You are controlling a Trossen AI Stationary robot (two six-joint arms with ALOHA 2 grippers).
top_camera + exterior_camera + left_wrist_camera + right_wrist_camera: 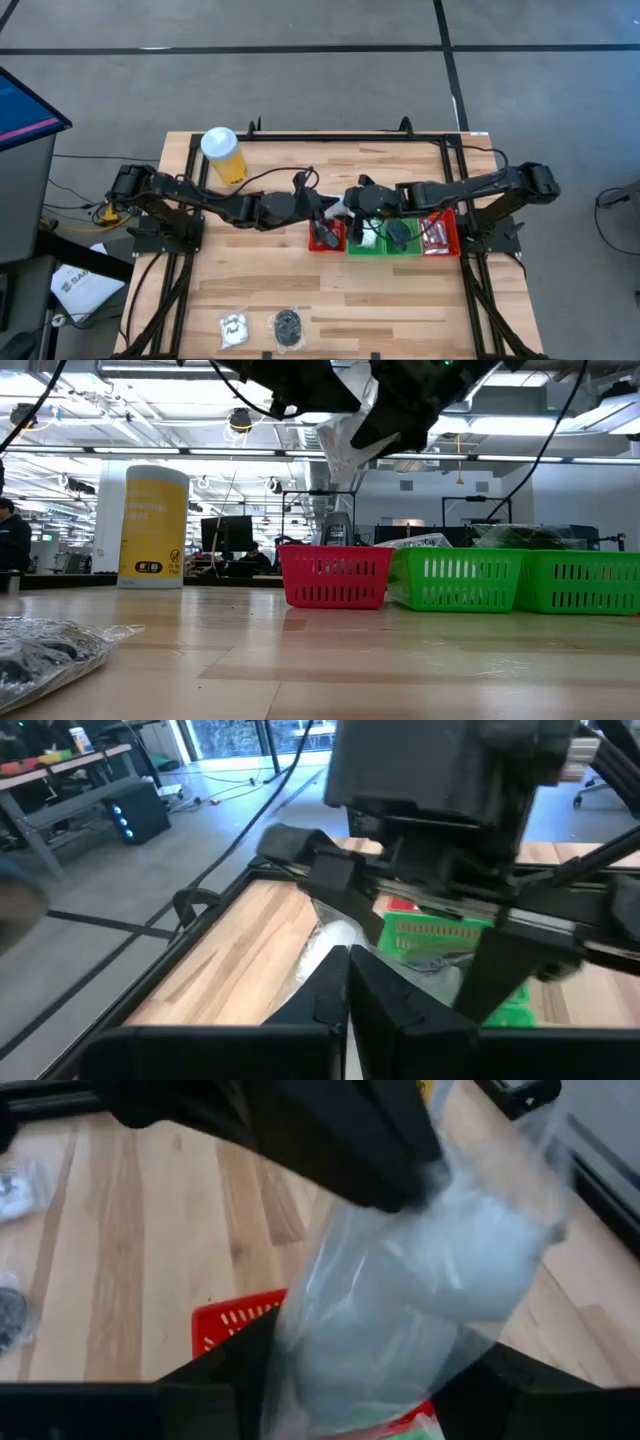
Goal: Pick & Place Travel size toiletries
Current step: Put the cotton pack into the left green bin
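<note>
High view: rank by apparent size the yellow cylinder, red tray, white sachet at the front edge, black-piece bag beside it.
1. Yellow cylinder, largest.
2. Red tray at the row's left end, partly hidden by an arm, so unsure against the cylinder.
3. White sachet and black-piece bag: look alike, not ranked.

The pale wooden tabletop [300, 290] is made of jointed planks with visible grain and a soft satin sheen. The small red plastic basket [335, 575] and the green plastic baskets [460, 580] beside it have slotted, slightly glossy walls. The yellow cylinder with a white lid [153, 526] looks like smooth plastic with a printed label. A clear, crinkly plastic bag [420, 1280] of white contents hangs in the air, shiny and wrinkled. Another clear film bag of black pieces [45, 650] lies on the wood, glinting. Both arms look like matt black plastic and metal.
</note>
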